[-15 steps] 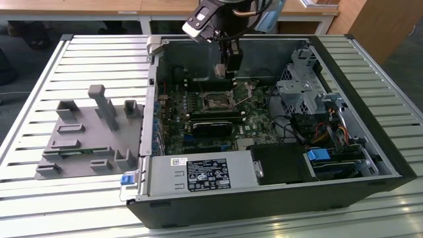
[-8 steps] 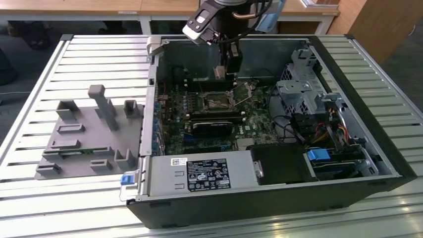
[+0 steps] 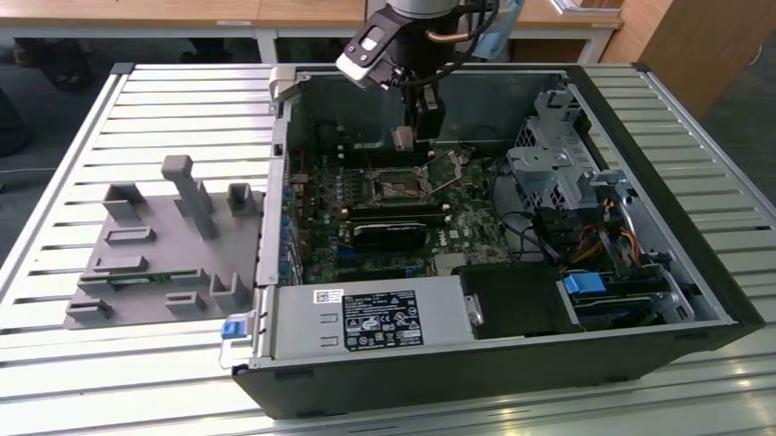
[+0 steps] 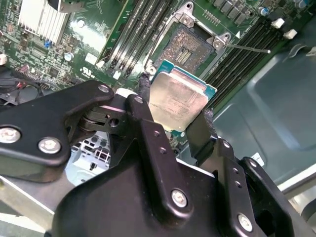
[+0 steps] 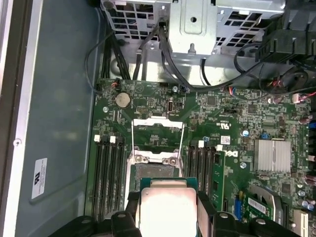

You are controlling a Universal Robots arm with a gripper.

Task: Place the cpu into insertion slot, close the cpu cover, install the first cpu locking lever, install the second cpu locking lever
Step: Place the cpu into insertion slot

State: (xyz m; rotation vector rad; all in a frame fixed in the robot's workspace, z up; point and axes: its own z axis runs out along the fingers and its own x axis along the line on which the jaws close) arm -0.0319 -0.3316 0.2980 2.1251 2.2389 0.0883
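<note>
My jaws clamped on cpu (image 4: 178,101) edges, holding it clear of insertion slot (image 4: 186,47), not seated; cpu cover (image 5: 157,122) stands open.

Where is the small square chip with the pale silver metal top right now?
In both wrist views the cpu sits clamped in the black gripper, hovering close to the open square black insertion slot on the green board.

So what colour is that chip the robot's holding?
The cpu is silver-grey, green-edged; best in the second wrist view.
</note>
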